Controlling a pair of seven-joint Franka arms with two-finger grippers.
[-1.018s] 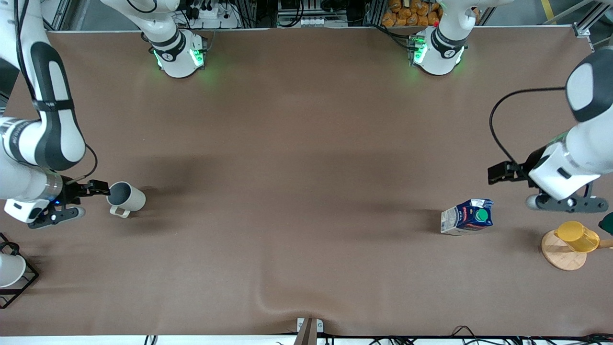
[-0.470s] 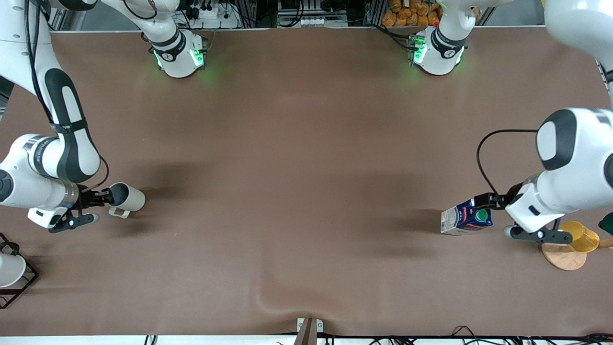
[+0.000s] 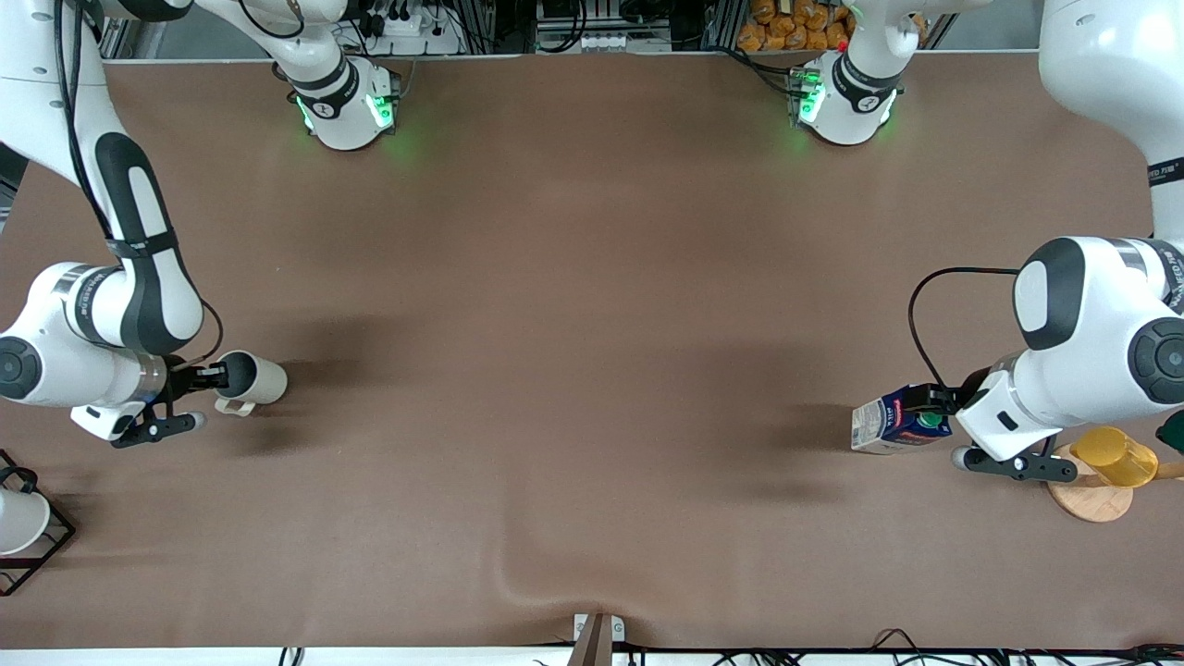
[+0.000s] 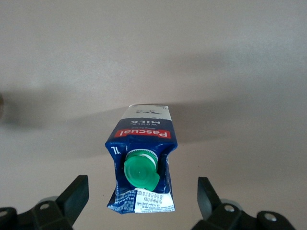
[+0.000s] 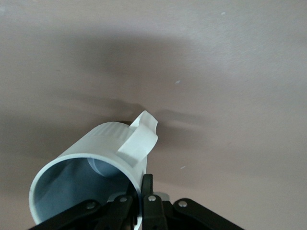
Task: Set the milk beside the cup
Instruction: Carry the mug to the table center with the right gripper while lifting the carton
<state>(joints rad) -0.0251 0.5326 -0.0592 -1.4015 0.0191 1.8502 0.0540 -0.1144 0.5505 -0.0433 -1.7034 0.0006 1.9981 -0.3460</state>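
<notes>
The milk (image 3: pixel 895 421) stands upright toward the left arm's end of the table, well apart from the cup (image 3: pixel 248 380). Your left gripper (image 4: pixel 139 203) straddles it, fingers spread: centre, then close squarely. Your right gripper (image 5: pixel 146 191) is clamped on the cup's rim.

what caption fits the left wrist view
Open left hand straddling the upright milk on the brown table.

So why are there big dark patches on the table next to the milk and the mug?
Front view: those are soft shadows on the table, one by the milk and one by the mug. Left wrist view: the milk's shadow is blurry-edged. Right wrist view: streaky shadows beside the mug.
</notes>
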